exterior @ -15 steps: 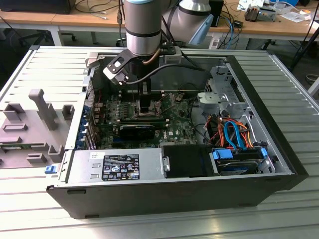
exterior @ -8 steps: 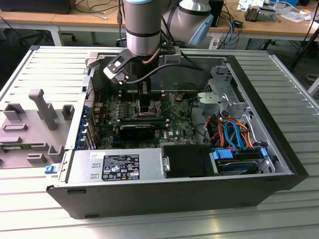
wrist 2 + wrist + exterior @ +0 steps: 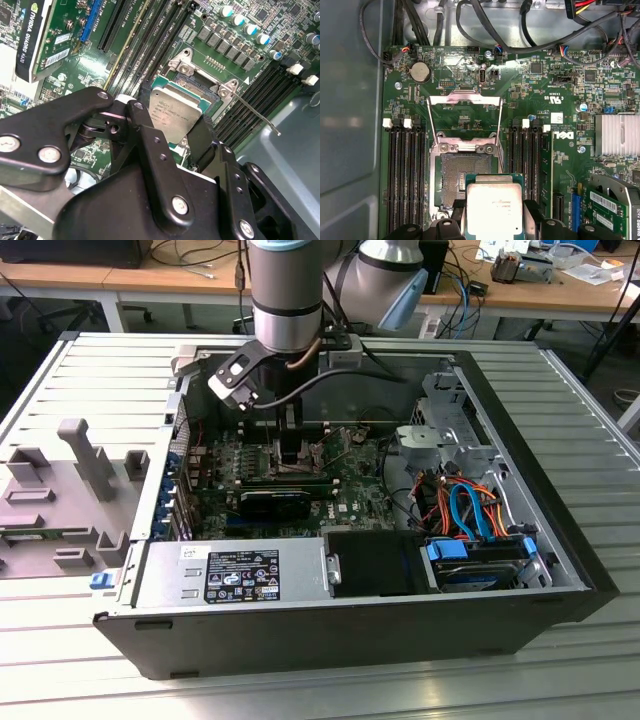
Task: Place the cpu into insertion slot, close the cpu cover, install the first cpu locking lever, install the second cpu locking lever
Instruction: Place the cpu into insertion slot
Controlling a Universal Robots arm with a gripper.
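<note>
My gripper [image 3: 172,127] is shut on the cpu [image 3: 175,116], a flat square chip with a silver top, with one black finger [image 3: 137,112] on each of two opposite edges. In the first wrist view the cpu [image 3: 492,207] hangs just above the green motherboard, overlapping one corner of the insertion slot [image 3: 456,175]. The slot's dark pin field lies bare. The cpu cover [image 3: 465,99] is swung up and open at the slot's far end. A thin wire locking lever [image 3: 255,112] sticks out free beside the insertion slot [image 3: 200,82]. In the exterior view the gripper [image 3: 292,448] reaches down into the open computer case.
Long black memory slots [image 3: 405,175] run along both sides of the socket. A graphics card [image 3: 30,35] and a finned heat sink [image 3: 617,134] stand nearby. Cables [image 3: 465,505], a drive bay and the power supply [image 3: 235,575] sit inside the case walls [image 3: 520,440].
</note>
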